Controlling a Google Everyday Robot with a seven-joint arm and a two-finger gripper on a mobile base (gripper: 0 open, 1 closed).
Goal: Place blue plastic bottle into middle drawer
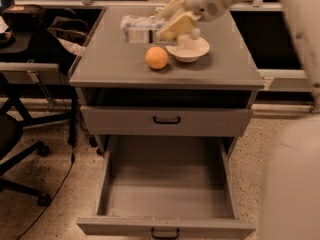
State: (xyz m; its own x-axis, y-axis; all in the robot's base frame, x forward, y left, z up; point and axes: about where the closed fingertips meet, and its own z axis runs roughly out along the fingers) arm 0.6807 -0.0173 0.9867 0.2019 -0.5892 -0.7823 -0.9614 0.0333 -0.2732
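Note:
My gripper (167,24) is above the back of the grey cabinet top, shut on the blue plastic bottle (139,29). The bottle is clear with a white-and-dark label, held lying sideways in the air, sticking out to the left of the fingers (176,26). The middle drawer (167,184) is the lowest, deep grey tray, pulled fully open below, with a small black handle on its front (165,232). Its inside shows nothing in it. The gripper and bottle are well above and behind the drawer.
An orange (157,57) and a white bowl (188,48) sit on the cabinet top (110,64). A shallower shut drawer front (167,120) sits above the open one. A black office chair (15,149) and cables are at the left. My arm's white body (292,184) fills the right.

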